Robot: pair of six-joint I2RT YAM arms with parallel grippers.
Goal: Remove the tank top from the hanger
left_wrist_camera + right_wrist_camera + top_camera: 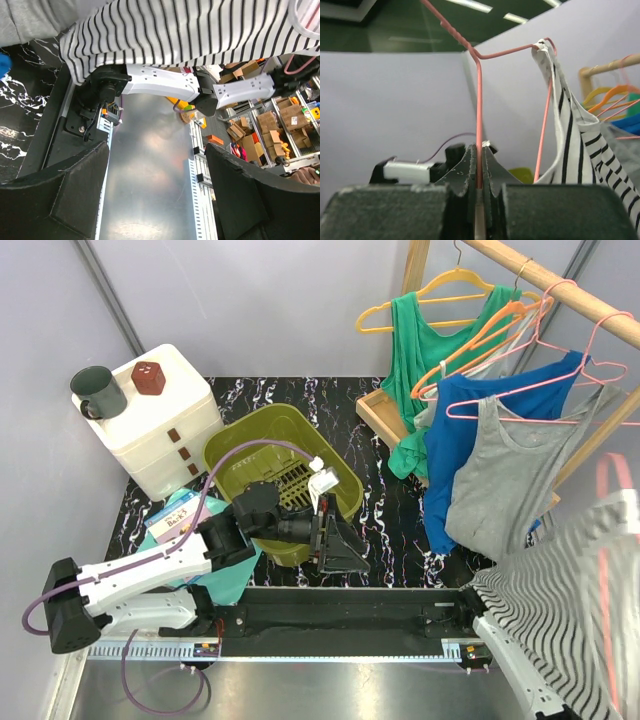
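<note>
A black-and-white striped tank top [570, 590] hangs on a pink wire hanger [612, 478] at the near right, draped over my right arm. In the right wrist view my right gripper [480, 170] is shut on the hanger's pink wire [479, 115], and the striped top [575, 145] hangs from the hanger's shoulder to the right. My right gripper is out of frame in the top view. My left gripper [340, 540] is open and empty, high over the table's front middle, pointing right. In its wrist view [157, 160] it faces the striped top [190, 30] and my right arm [165, 85].
A wooden rail [560, 285] at the back right carries hangers with green [425, 350], blue [455, 440] and grey [505, 475] tank tops. An olive basket [250, 440], a white drawer box [165, 425] with a mug [97, 392], and teal cloth [225, 575] lie left.
</note>
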